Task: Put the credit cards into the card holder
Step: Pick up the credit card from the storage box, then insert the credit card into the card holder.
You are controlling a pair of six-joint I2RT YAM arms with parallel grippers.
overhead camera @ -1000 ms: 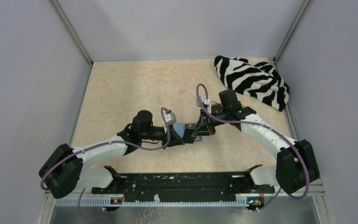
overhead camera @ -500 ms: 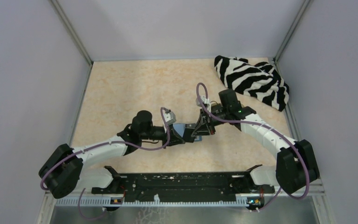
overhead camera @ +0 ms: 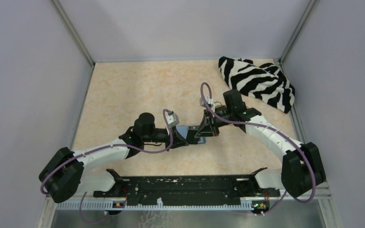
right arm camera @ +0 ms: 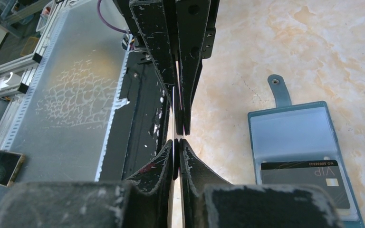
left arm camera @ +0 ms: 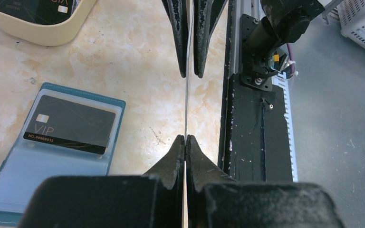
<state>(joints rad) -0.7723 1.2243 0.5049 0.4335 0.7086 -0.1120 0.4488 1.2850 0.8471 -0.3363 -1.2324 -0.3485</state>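
Observation:
The teal card holder (left arm camera: 52, 161) lies open on the table with a black VIP card (left arm camera: 71, 124) in its clear pocket; both also show in the right wrist view, the holder (right arm camera: 294, 128) and the card (right arm camera: 304, 183). In the top view the holder (overhead camera: 183, 129) is mostly hidden under the grippers. My left gripper (left arm camera: 186, 138) is shut on a thin credit card (left arm camera: 186, 104) seen edge-on, above the table right of the holder. My right gripper (right arm camera: 177, 142) is shut on the same card's (right arm camera: 173, 109) other end. The grippers (overhead camera: 186, 139) (overhead camera: 198, 134) meet tip to tip.
A tan oval tray (left arm camera: 43, 35) holding a black card (left arm camera: 24, 7) sits beyond the holder. A zebra-striped cloth (overhead camera: 256, 83) lies at the far right corner. The black base rail (left arm camera: 252, 133) runs along the near table edge.
Almost nothing. The joined grippers have edged very slightly toward the far side, both still pinching the card.

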